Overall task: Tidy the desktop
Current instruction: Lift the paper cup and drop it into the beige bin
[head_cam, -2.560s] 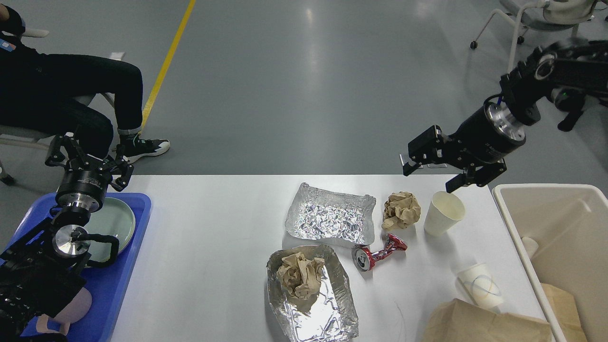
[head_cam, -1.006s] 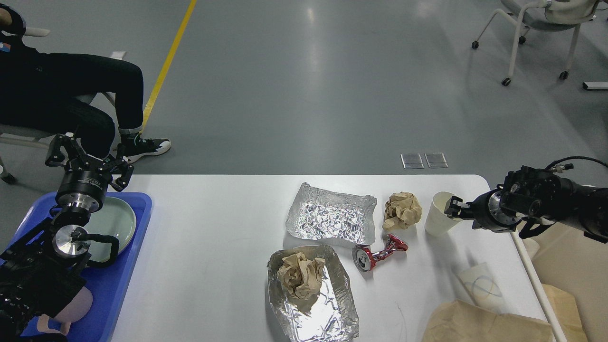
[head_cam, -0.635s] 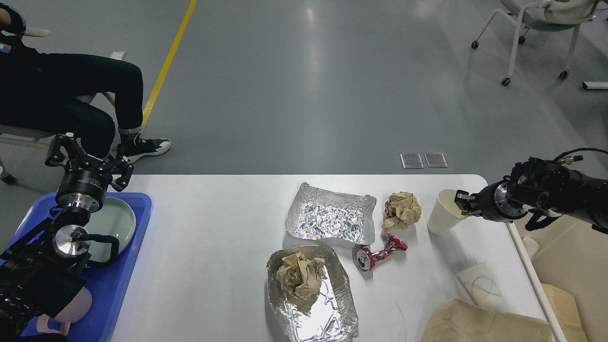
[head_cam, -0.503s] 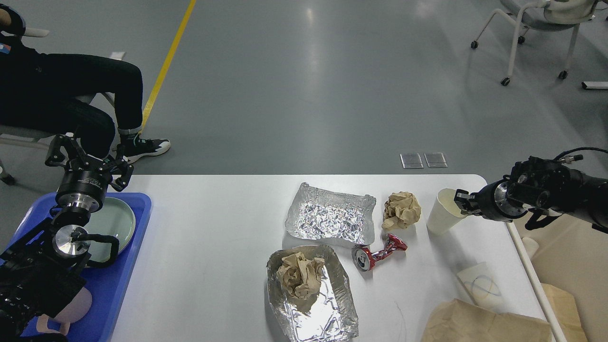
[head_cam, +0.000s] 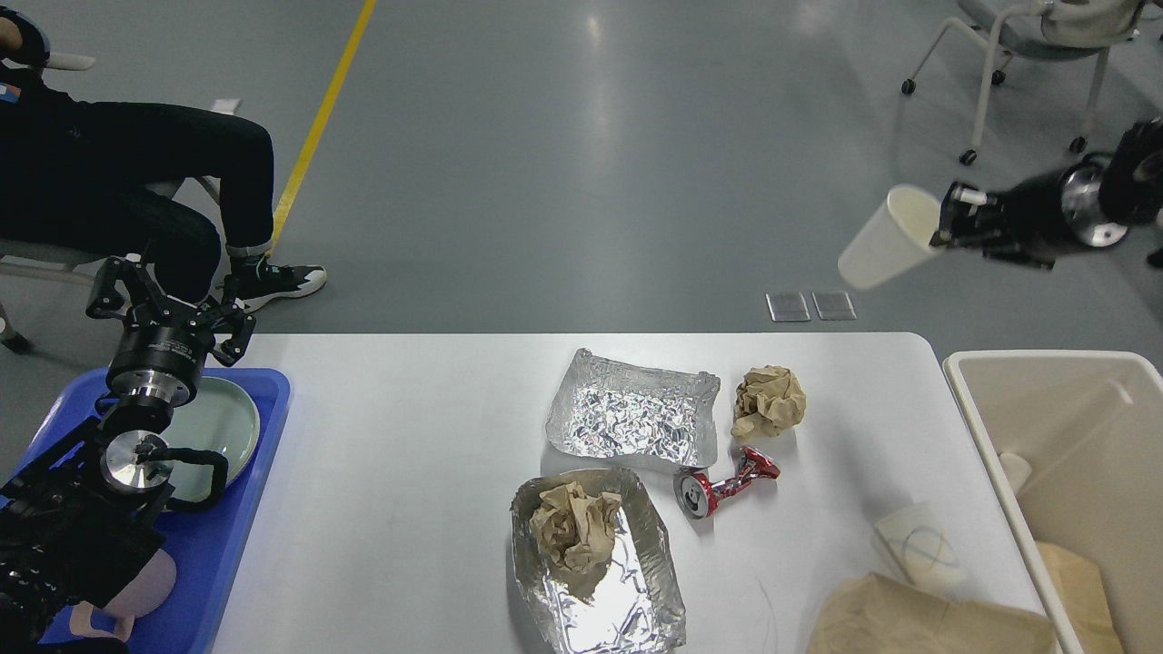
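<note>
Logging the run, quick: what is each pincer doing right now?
Left pincer: open, empty, raised above the blue tray.
Right pincer: shut on the rim of the white paper cup, lifted off the desktop.

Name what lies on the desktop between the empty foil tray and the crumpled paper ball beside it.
Nothing: in the head view, only a bare strip of desktop separates the foil tray from the paper ball.

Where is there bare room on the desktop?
The desktop is bare between the blue tray and the foil trays, and along the far edge. It is crowded on the right: crushed can, paper ball, lying cup, paper bag.
</note>
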Controlling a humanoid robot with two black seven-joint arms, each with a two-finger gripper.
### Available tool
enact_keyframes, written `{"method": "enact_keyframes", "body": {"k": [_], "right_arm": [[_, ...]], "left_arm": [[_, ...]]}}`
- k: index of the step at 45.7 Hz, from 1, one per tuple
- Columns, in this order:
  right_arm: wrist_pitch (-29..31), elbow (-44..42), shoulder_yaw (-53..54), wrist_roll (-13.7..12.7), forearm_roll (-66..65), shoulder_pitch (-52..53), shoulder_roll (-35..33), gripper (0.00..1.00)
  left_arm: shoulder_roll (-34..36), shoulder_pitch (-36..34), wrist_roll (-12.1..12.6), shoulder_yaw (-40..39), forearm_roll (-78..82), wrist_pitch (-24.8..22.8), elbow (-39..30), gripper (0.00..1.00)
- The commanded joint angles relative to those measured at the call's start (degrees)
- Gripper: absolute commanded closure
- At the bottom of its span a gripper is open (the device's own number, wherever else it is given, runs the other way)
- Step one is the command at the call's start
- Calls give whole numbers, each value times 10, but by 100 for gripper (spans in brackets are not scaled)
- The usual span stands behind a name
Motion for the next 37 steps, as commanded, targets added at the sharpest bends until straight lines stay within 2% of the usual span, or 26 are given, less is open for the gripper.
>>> {"method": "enact_keyframes", "body": {"k": [1,6,11,19,25,34,37], "right_arm": [[27,1,11,-1,0,40,-24,100],[15,-29,-3,-1,-1,25,-25,100],[-6,-71,-9,-3,0,-46,-38,100],[-103,-116,-15,-6,0,-189,-71,100],[-166,-169,-14,-6,0,-302,-71,100],[-201,-202,-4,-6,0,-410,-61,100],[-225,-202,9,-5,1,-417,-56,61]], "left_arm": [[0,0,0,0,0,0,0,4],[0,0,0,0,0,0,0,4],[0,0,0,0,0,0,0,3],[0,0,1,0,0,0,0,4],[0,0,0,0,0,0,0,4],[0,0,1,0,0,0,0,4],[0,0,1,0,0,0,0,4]]}}
